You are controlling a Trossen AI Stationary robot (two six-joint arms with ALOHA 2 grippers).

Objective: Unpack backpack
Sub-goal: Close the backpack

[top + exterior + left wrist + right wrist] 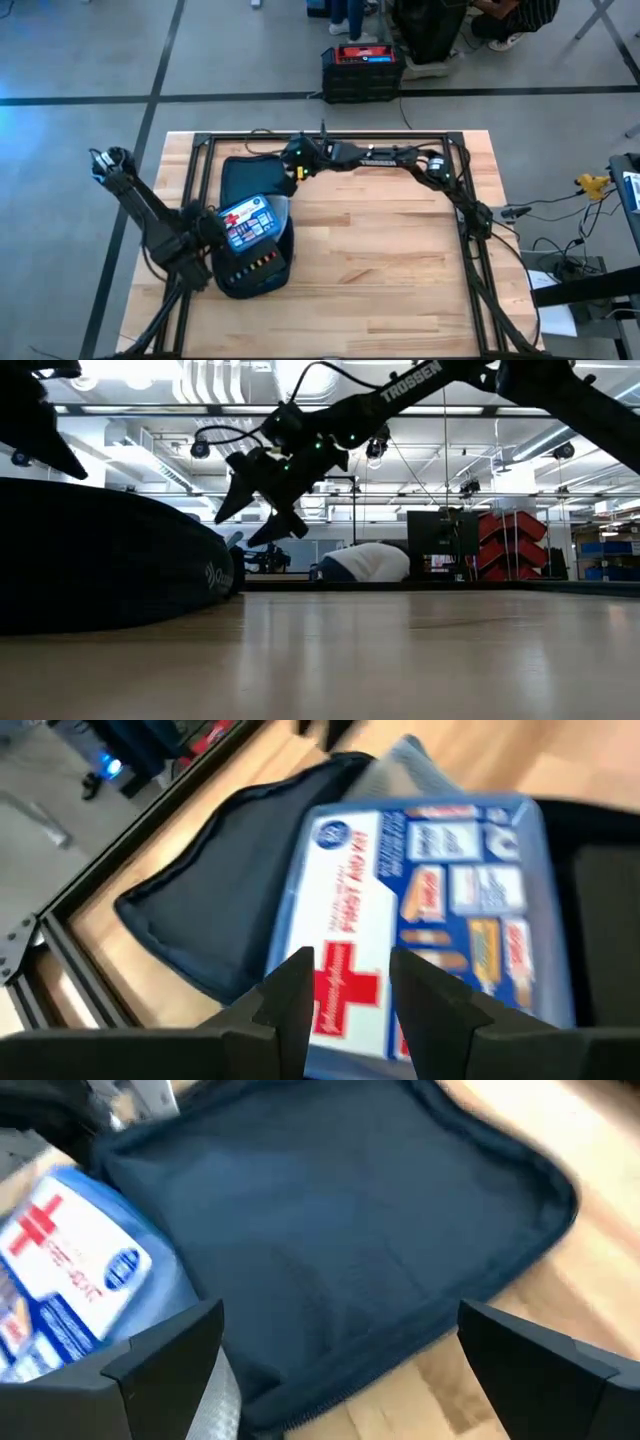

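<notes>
The dark navy backpack [245, 178] lies open on the left half of the wooden table; it also shows in the low view [100, 560] and both wrist views [200, 895] [330, 1230]. Above its middle is a blue and white first aid kit with a red cross [250, 220] [70, 1280], and my left gripper [215, 228] [350, 1000] is part open above it. My right gripper [293, 165] [255, 510] [340, 1350] hangs open over the backpack's far end, touching nothing. My left gripper hovers over the first aid kit near the red cross, with nothing between its two fingers. The fingers [290, 995] come from the table's left, slanting down. The kit is over the open backpack, label up; I cannot tell whether it is clear of the cloth.
A black frame [330, 135] runs round the table's edges. A row of small coloured things [255, 266] shows in the backpack's near part. Bare wood [380, 260] lies to the right. A black box with a red top [362, 62] and people stand beyond the far edge.
</notes>
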